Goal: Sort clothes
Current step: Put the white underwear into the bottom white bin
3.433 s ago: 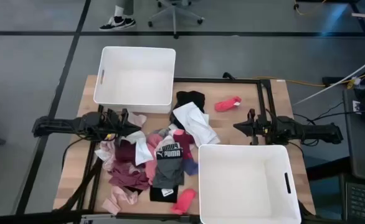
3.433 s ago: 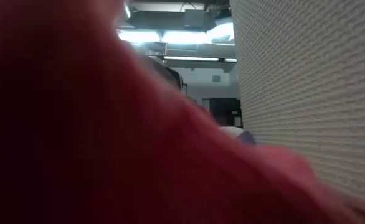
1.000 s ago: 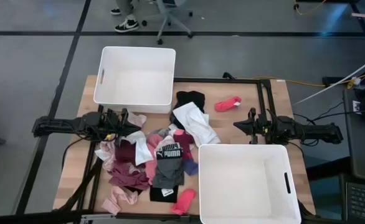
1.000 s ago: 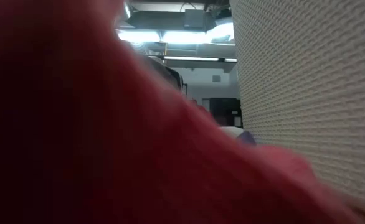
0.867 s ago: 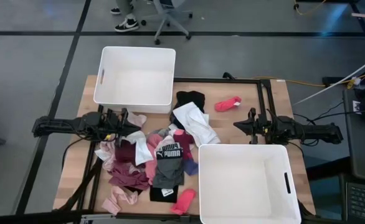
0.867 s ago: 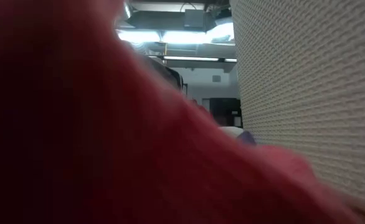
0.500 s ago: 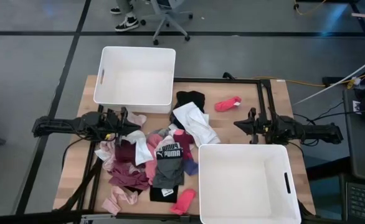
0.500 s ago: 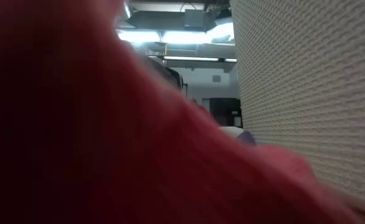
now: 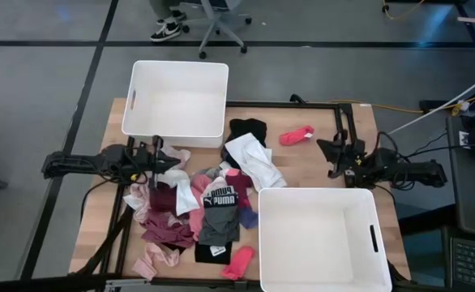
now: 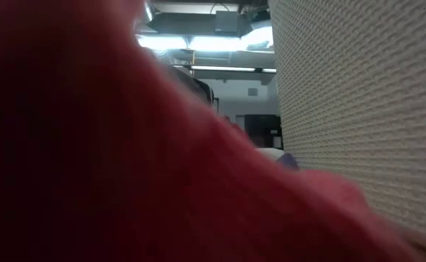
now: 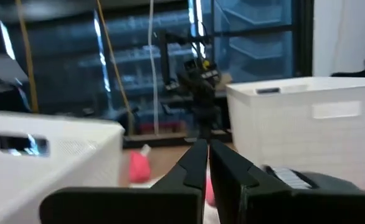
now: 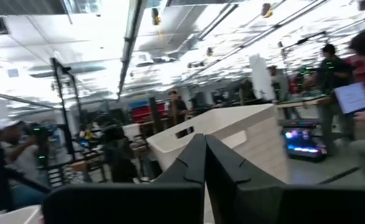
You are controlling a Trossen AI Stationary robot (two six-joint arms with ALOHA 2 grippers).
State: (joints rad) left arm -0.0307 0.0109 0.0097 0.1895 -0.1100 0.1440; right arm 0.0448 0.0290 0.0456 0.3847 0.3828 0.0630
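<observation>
Fingers pressed together, holding nothing, on both the left gripper (image 9: pixel 175 162) at the clothes' edge and the right gripper (image 9: pixel 325 149) beside the near bin (image 9: pixel 317 196). Clothes (image 9: pixel 195 207) heaped mid-table; red sock (image 9: pixel 296 135) lies apart.

Bare wood lies open along the table (image 9: pixel 359 122)'s far right part, broken only by a red sock (image 9: pixel 296 135). The far bin (image 9: pixel 175 100) blocks the far left corner, and the near bin (image 9: pixel 324 235) fills the near right corner. The clothes (image 9: pixel 201 207) heap crowds the middle and near left, reaching the near edge, with little clear gap between it and either bin. The left gripper (image 9: pixel 175 163) sits at the heap's far left side; the right gripper (image 9: pixel 327 156) hangs just past the near bin's far wall.
</observation>
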